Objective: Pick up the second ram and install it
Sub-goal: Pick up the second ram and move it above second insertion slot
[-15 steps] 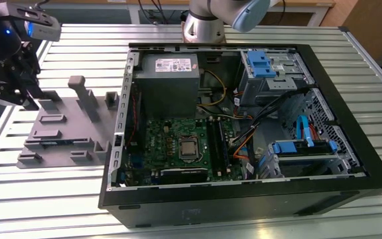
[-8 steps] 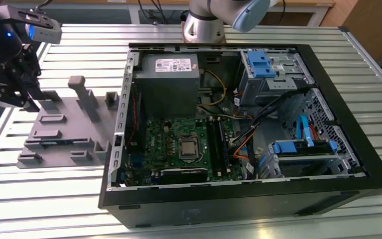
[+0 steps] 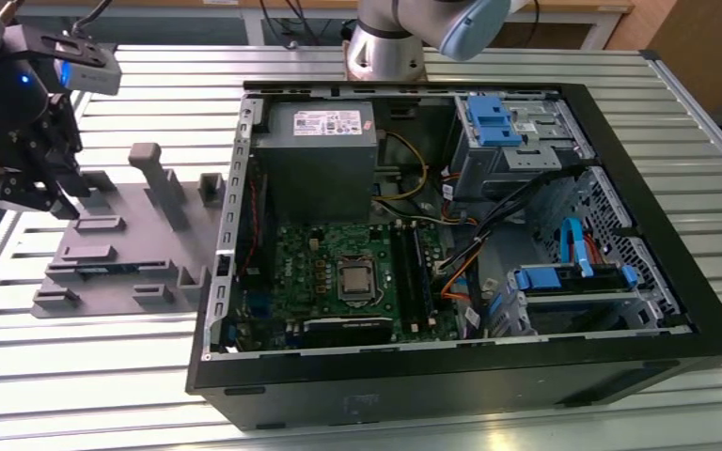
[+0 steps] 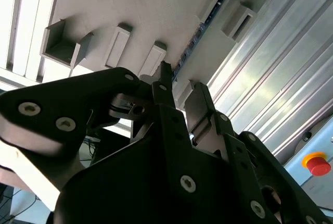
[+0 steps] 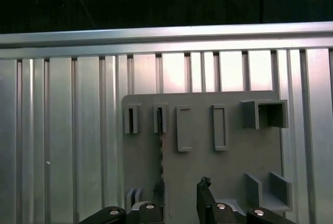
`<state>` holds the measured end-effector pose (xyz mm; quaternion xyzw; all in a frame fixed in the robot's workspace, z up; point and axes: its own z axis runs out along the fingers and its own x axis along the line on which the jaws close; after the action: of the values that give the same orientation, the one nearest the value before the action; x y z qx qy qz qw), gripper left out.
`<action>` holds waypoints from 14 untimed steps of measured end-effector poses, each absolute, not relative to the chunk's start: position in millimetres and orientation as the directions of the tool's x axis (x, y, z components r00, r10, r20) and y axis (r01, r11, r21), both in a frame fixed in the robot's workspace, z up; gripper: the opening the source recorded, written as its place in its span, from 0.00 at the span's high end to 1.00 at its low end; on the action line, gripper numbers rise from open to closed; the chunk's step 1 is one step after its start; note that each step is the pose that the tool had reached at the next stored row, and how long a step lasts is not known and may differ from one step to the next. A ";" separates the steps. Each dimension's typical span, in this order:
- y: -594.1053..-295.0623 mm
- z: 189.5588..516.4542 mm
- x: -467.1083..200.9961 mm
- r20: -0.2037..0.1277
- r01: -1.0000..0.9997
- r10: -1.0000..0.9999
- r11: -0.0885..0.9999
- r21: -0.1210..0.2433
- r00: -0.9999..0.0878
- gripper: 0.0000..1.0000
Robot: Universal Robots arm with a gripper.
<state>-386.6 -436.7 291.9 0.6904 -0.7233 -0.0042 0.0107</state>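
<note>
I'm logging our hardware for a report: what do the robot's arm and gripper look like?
The arm is silver-grey metal with a pale blue joint cap. The gripper is matte black and angular, with silver screw heads and two slim black fingers; a small blue light glows near it in the exterior view.

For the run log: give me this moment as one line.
gripper: fingers open, over grey tray | second ram: on edge in tray slot, not gripped
</note>
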 end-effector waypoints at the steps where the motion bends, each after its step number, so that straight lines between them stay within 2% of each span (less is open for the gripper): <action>1: -436.9 290.1 -386.6 0.010 -0.999 -0.999 0.045 0.021 -0.045 0.62; 14: -441.3 271.0 -386.6 0.010 -0.999 -0.999 0.043 0.021 -0.043 0.62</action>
<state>-386.6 -441.3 271.0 0.6918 -0.7220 -0.0042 0.0108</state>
